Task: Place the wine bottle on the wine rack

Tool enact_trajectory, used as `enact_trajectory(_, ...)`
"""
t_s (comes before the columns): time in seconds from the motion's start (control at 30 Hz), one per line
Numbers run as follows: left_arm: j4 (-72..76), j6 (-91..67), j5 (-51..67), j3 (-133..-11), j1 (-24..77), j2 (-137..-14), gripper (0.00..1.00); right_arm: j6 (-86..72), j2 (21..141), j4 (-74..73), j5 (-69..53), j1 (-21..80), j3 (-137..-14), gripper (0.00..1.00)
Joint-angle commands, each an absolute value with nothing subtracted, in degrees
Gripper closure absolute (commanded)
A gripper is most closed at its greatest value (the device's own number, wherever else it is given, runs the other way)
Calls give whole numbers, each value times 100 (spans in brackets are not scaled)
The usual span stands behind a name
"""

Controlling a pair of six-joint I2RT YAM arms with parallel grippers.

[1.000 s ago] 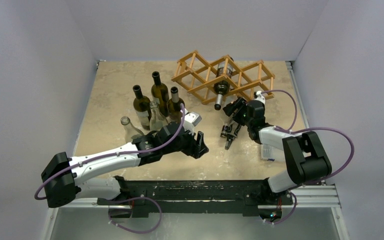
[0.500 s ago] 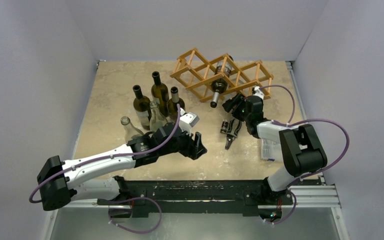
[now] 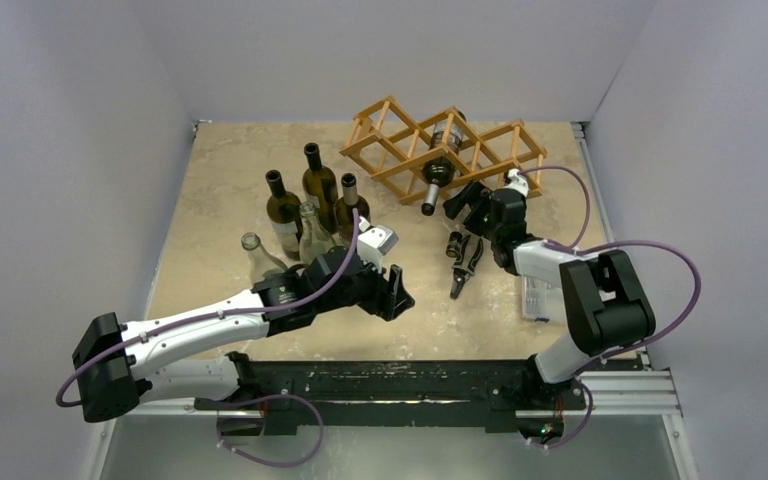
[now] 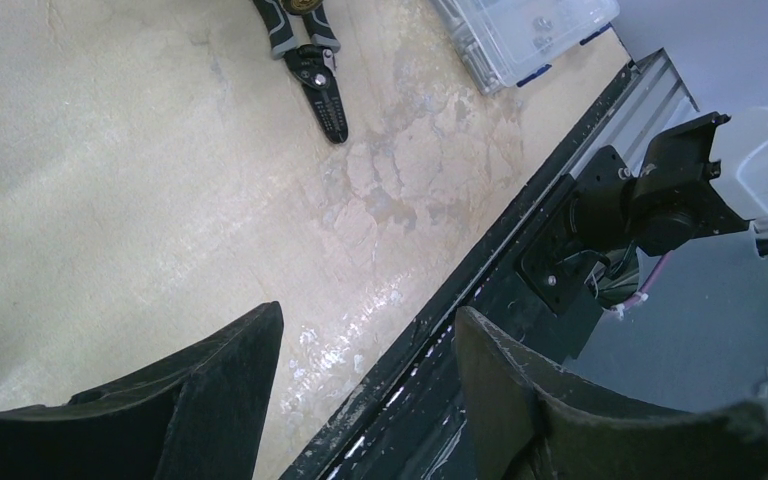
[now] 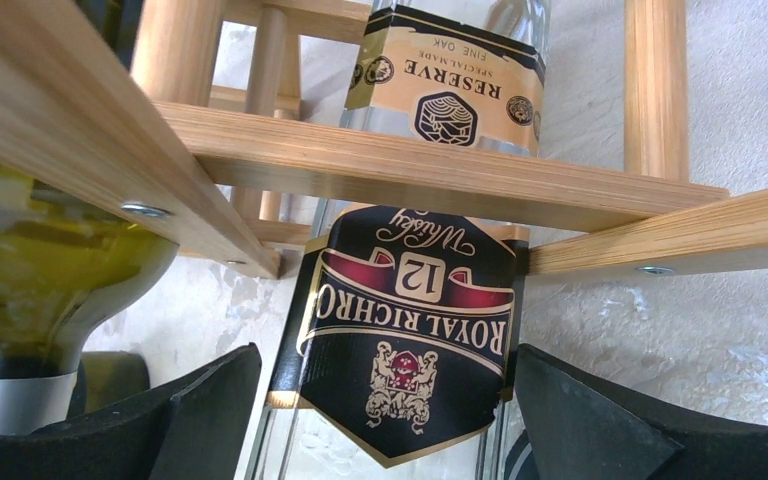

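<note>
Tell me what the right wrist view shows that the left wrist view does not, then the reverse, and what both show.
Only the right wrist view: the wine rack with its wooden bars, a labelled bottle behind them, a green bottle at the left. Only the left wrist view: pliers, a clear plastic box, the black rail at the table edge. Both: the beige table, and each arm's own open, empty pincer, the right pincer and the left pincer.

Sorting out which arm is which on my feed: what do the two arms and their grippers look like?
They look alike. The left arm and right arm have white links between chunky black joint housings, each with a thin purple cable looping along it. The left gripper and right gripper are matt black, with two broad, tapering fingers. A small white logo shows on the left arm's wrist housing.
</note>
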State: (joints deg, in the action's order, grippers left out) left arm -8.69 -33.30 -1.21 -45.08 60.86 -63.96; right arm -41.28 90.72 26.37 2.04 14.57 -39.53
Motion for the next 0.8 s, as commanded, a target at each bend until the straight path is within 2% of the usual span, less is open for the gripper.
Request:
enact_trajectory(0.0, -706, -3280, -53, -4569, 6143, -6395, 36, -3948, 8589, 2406, 325, 1470, -3956, 1)
enact_trajectory(0.37, -608, -3272, -27, -4531, 6161, -6364, 36, -4397, 7719, 1241, -567, 1465, -3523, 1)
enact_trajectory(0.77, -972, -3163, -26, -4724, 6170, -5863, 35, -4926, 7514, 1744, -1302, 1489, -2856, 1)
